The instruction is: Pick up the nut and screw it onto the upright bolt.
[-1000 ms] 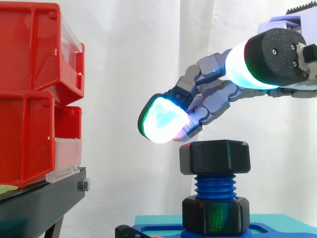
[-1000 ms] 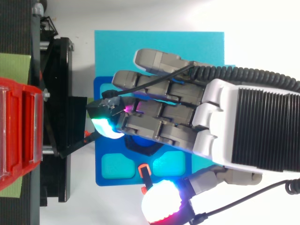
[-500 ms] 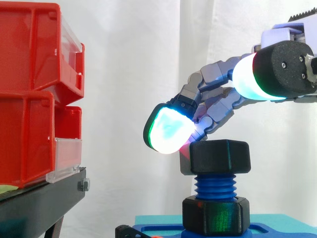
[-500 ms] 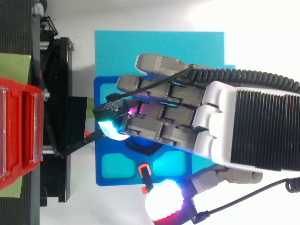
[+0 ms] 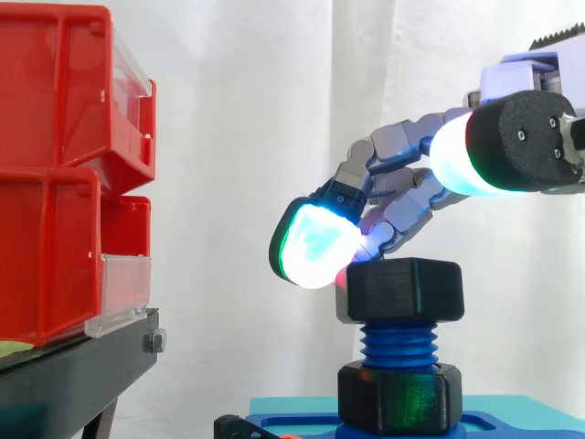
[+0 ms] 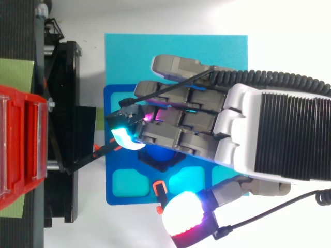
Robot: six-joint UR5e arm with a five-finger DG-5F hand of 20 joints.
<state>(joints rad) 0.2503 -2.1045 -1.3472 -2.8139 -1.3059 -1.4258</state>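
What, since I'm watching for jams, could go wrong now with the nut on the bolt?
1. The hand rests its fingertips on top of the nut near one edge, thumb apart from it: they may slip off instead of turning it.
2. The nut sits high on the bolt; off-centre pressure could tilt and cross-thread it.

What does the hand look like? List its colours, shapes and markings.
The hand has grey, blocky segmented fingers, a white back with a black ribbed panel, and thick rounded fingertips glowing white-cyan with green edges; one pad wears a black cap with small screws.
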